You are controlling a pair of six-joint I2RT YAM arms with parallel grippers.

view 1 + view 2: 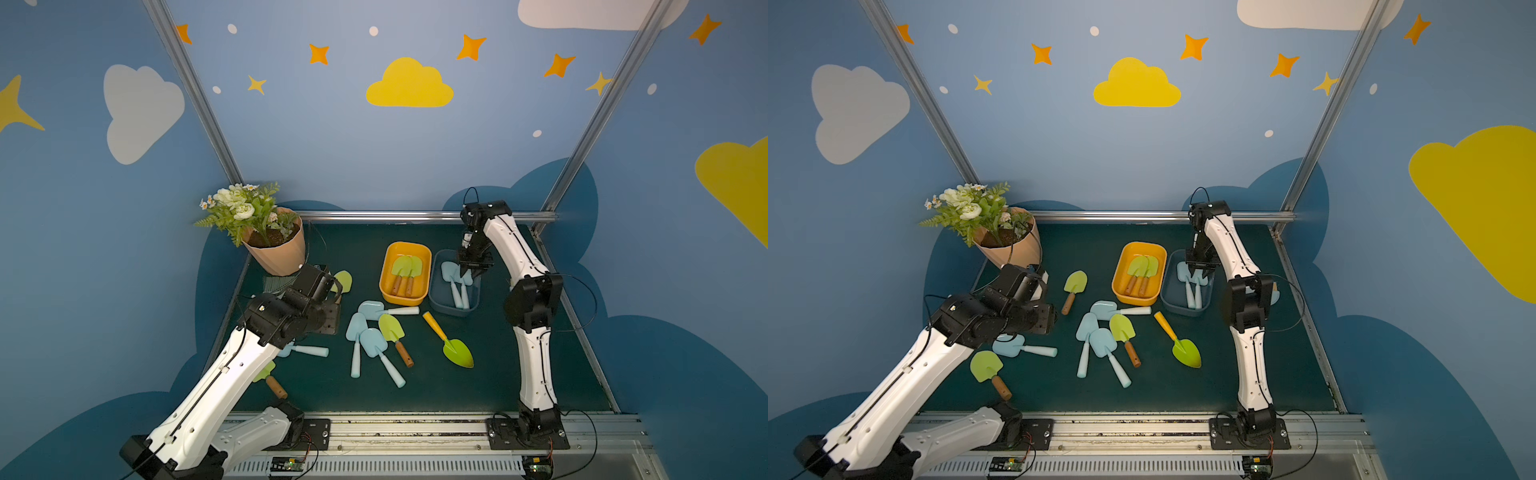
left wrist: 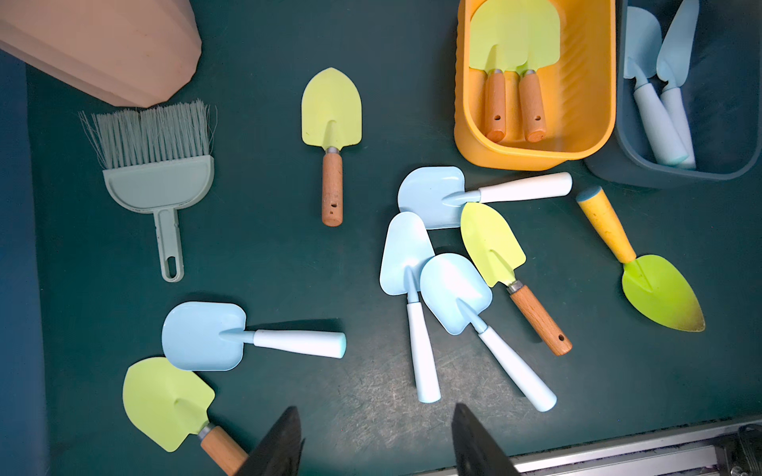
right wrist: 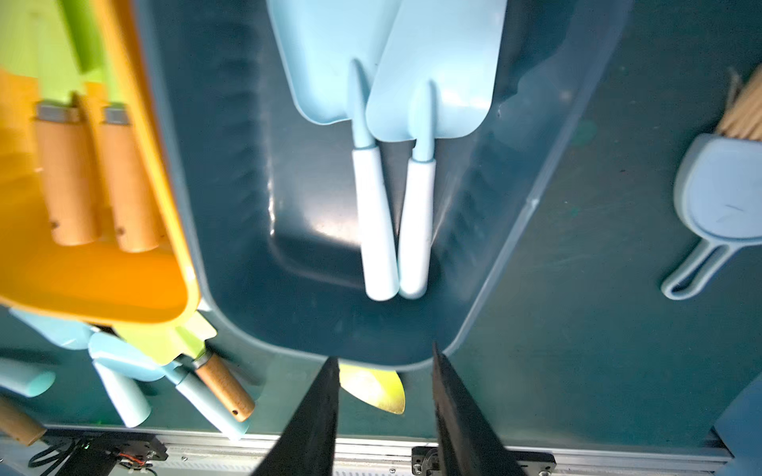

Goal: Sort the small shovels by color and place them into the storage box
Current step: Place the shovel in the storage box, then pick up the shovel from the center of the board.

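Over by the blue box (image 3: 486,198), the right gripper (image 3: 384,356) hangs with jaws spread and empty above two blue shovels (image 3: 437,74) lying inside, left gripper (image 2: 375,412) likewise spread and empty, so drop-off looks done, next up a grab from the loose shovels (image 2: 453,288).

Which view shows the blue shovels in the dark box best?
Right wrist: the blue shovels close up, side by side, blade tips cropped. Left wrist has them at its edge; in both top views they're small, partly behind the right gripper.
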